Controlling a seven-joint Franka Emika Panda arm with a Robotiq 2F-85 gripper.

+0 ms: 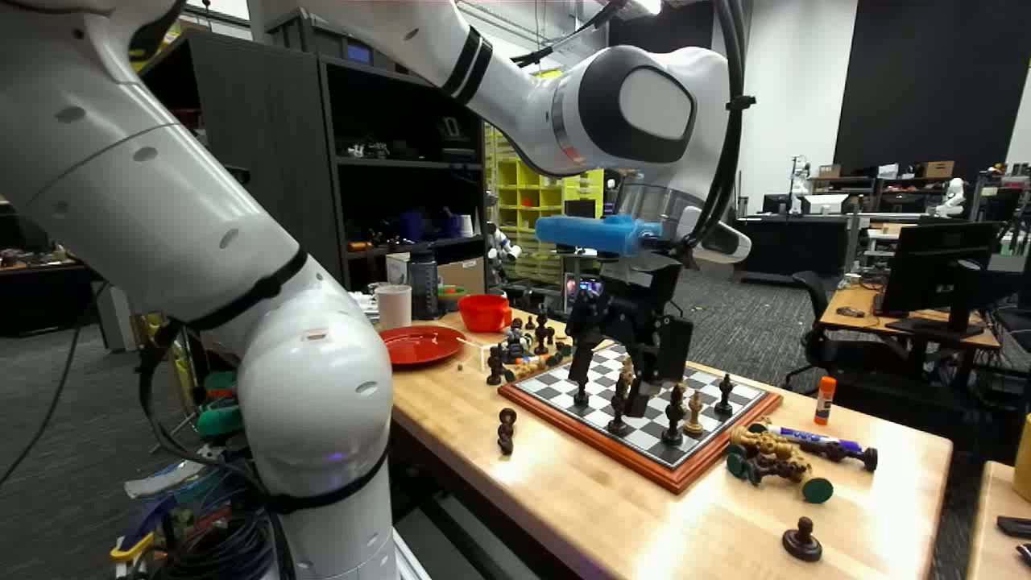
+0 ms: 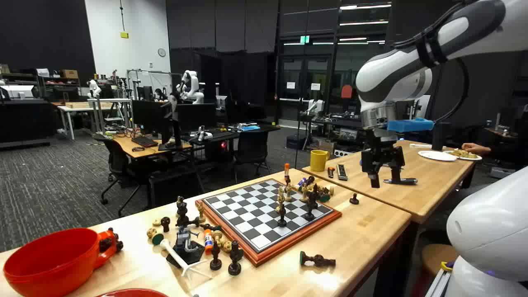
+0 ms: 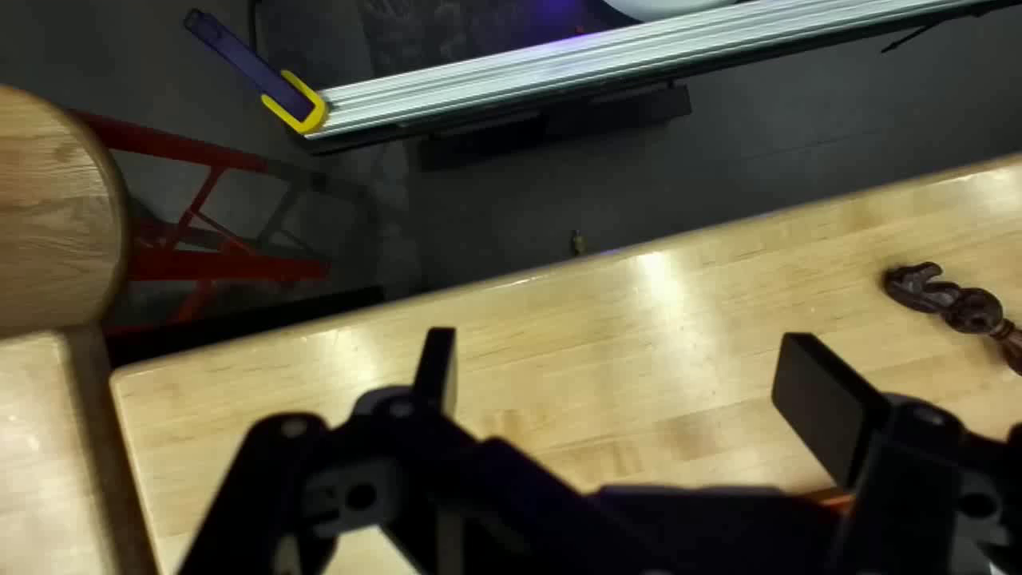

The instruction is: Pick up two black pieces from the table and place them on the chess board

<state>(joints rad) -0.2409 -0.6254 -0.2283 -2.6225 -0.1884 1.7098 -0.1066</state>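
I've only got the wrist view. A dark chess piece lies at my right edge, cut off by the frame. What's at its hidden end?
Observer: In an exterior view the lying piece ends there in a green-bottomed base.
Operator: Is any dark piece standing outside my picture?
Observer: One is a small pawn, upright on the table near its end.
Operator: I barely see the board. What stands on it?
Observer: Both colours: dark pieces and pale pieces stand there.
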